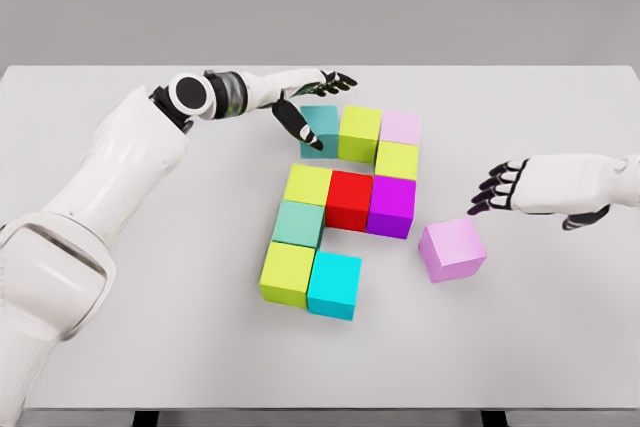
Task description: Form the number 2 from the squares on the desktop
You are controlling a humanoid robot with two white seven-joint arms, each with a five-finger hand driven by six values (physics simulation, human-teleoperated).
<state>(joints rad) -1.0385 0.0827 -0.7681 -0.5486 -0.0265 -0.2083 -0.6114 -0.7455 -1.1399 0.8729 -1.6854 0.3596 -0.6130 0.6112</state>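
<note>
The left hand (312, 107) reaches across the white tabletop (150, 347) with fingers spread, its thumb hanging down against the front of a dark teal cube (318, 125) at the top-left corner of the block figure; it grips nothing. Beside that cube run a yellow-green cube (360, 132) and a pale pink cube (400, 127), forming the top row. Below the pink one sits a second yellow-green cube (397, 160), then a middle row of a yellow-green cube (307, 185), a red cube (350, 197) and a purple cube (392, 205). Under that come a sea-green cube (299, 224), a lime cube (287, 273) and a cyan cube (334, 284). The right hand (520, 185) hovers with fingers loosely apart and empty, near a loose, tilted lilac cube (452, 250) lying apart from the figure.
</note>
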